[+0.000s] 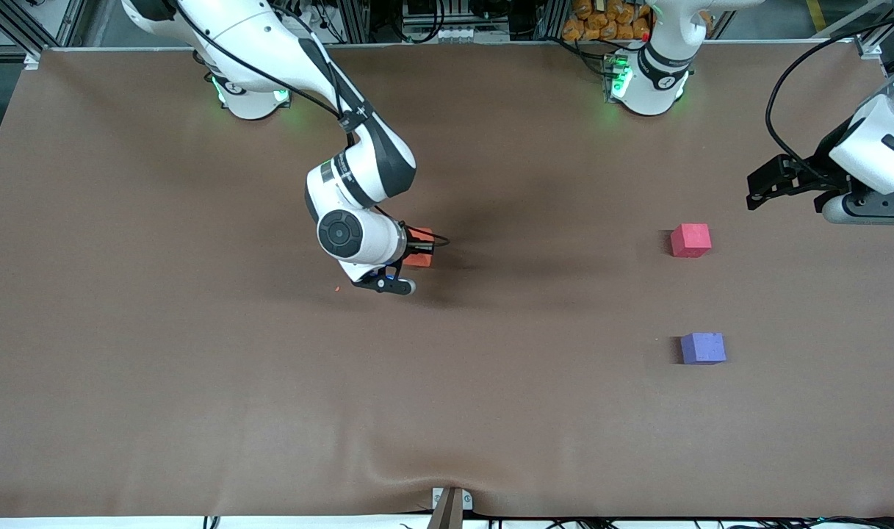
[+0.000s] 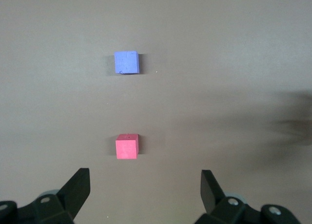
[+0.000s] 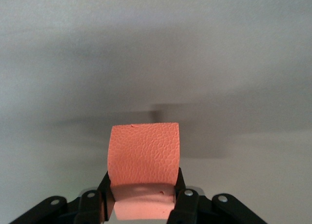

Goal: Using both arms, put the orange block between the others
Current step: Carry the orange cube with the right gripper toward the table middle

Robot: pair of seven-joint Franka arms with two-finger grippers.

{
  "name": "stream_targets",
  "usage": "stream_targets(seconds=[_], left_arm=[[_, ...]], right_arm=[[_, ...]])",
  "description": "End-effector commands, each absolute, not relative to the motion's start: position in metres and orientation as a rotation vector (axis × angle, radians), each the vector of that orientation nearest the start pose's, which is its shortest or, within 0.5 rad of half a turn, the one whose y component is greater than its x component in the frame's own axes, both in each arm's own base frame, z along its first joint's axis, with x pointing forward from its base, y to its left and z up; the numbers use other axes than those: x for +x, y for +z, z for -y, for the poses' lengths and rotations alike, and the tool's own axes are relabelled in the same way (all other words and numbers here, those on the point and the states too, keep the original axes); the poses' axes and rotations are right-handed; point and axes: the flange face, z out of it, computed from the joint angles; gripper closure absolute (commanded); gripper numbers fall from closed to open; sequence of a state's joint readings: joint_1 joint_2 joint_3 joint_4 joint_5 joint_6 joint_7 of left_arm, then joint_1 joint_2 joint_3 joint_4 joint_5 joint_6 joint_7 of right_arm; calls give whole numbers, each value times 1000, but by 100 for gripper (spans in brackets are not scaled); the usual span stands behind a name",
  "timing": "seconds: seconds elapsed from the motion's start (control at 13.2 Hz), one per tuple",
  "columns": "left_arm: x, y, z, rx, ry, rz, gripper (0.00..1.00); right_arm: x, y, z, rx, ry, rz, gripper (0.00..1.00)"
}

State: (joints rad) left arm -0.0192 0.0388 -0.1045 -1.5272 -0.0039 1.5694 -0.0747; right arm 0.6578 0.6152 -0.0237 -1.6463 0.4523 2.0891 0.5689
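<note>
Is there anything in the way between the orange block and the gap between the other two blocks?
Nothing visible. The right pincer holds the orange block; only bare table lies toward the gap between the pinkish-red cube and the purple-blue cube.

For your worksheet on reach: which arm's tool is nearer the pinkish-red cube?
Left. The left tool hangs open beside the pinkish-red cube; the right tool holds the orange block mid-table.
</note>
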Motion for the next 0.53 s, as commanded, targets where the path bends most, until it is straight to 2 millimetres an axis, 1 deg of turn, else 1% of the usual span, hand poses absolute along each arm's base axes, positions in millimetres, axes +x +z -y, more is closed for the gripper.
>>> stream_targets(seconds=[0.0, 0.08, 0.15, 0.23, 0.3, 0.38, 0.46], left_arm=[[563, 628, 69, -3168, -8, -66, 0], [563, 629, 69, -3168, -11, -66, 0], [563, 628, 68, -3169, -6, -64, 0], [561, 627, 69, -3168, 9, -64, 0], [558, 623, 72, -3164, 61, -74, 0], [556, 613, 84, -3155, 131, -103, 0], [552, 616, 94, -3153, 137, -132, 0]], right_arm=[[512, 244, -431, -2878, 514, -281, 59], [511, 244, -433, -2879, 514, -276, 54], [510, 244, -433, -2881, 514, -273, 45], [511, 244, -433, -2882, 512, -274, 14], [512, 244, -432, -2886, 508, -251, 0], [516, 244, -427, -2884, 505, -250, 0], [518, 247, -425, -2880, 498, -244, 0]])
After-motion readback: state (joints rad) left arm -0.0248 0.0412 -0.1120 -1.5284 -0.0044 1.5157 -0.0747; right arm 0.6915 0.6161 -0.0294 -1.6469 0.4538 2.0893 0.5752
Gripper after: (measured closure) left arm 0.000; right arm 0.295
